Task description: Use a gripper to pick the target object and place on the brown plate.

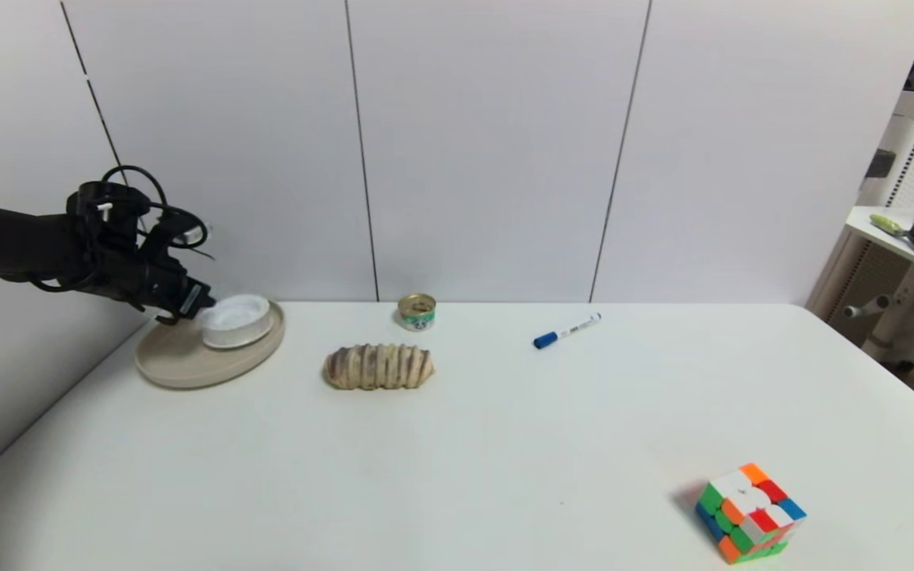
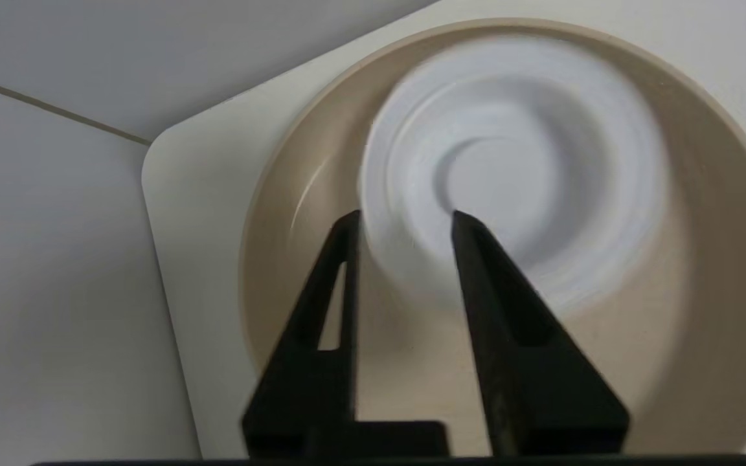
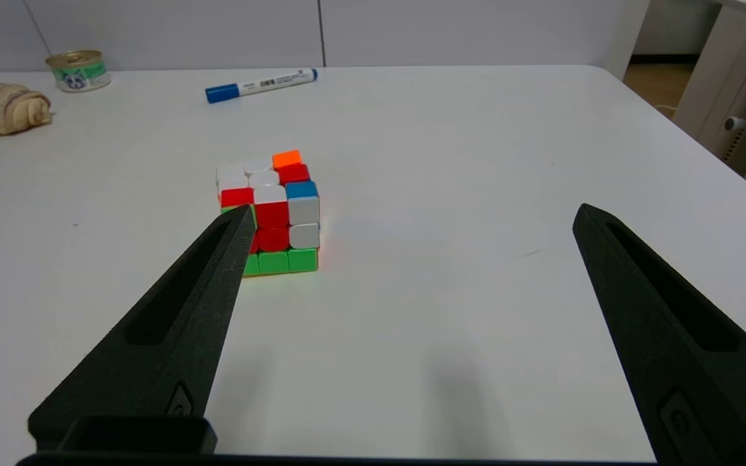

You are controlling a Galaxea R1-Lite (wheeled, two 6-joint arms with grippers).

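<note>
Head view gives us the left gripper [image 1: 187,305] at the desk's [image 1: 505,444] far left corner, jaws releasing the white disc's [image 1: 236,319] rim over the plate [image 1: 179,365]. Only our left wrist view shows one finger inside that rim, one outside. Right wrist view alone shows the right gripper [image 3: 412,217], jaws released, near the cube [image 3: 272,213]. Bread [image 1: 378,366], can [image 1: 416,311] and marker [image 1: 567,330] lie apart from the plate.

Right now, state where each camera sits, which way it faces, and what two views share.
Head: high, facing forward and down at the table; left end effector at the disc on the plate.
Left wrist: on that arm, facing the disc between its fingers.
Right wrist: low, facing the cube; fingers apart.
Head and right wrist share cube.
</note>
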